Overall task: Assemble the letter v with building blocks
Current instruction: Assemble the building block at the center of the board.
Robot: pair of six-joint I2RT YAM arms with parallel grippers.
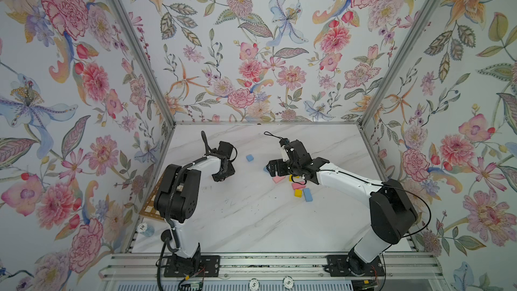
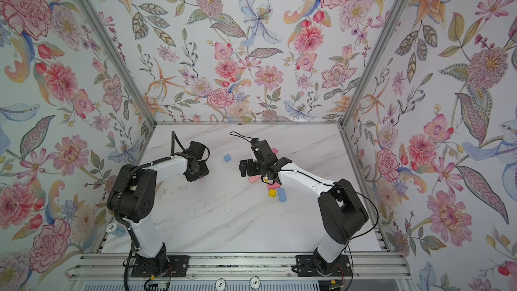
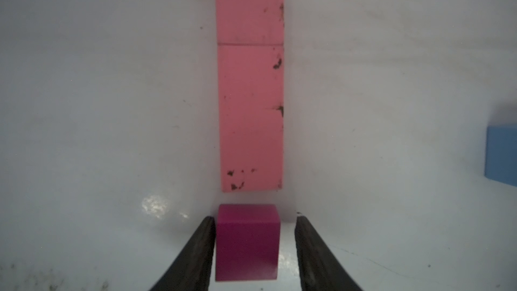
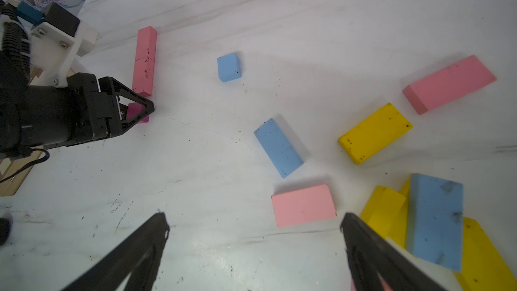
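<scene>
**One stroke of the V laid, the second not begun**

Two pink oblongs, the near pink block [image 3: 250, 116] and the far pink block [image 3: 249, 4], lie end to end and touching on the bench [image 1: 251, 219], making one straight line. The magenta block [image 3: 247, 244] sits at the foot of that line, just beside the near pink block with a thin gap between them. It reads as the point of the V.

The left tool [image 3: 255, 219] straddles it with its fingers partly spread. One finger touches the block's side and the other stands clear, so nothing is pinched. The block appears to rest on the bench, though the wrist view is too steep to be sure.

I judge the task less than half done: the whole second stroke remains to be built out from the magenta block.

The right tool [image 4: 254, 219] hangs over the loose stock, spread wide and empty. Near it lie a loose pink block [image 4: 303, 205], a blue oblong [image 4: 278, 148], a yellow oblong [image 4: 375, 133] and a heap of yellow and blue pieces [image 4: 435, 219] leaning on one another.

A small blue cube [image 4: 228, 67] lies alone beside the pink line, roughly where the second stroke might run, so it may need shifting or using. The left tool must also lift away without nudging the magenta block. The checkered board [image 1: 149, 209] lies at the bench's edge under the left arm, well apart.
</scene>
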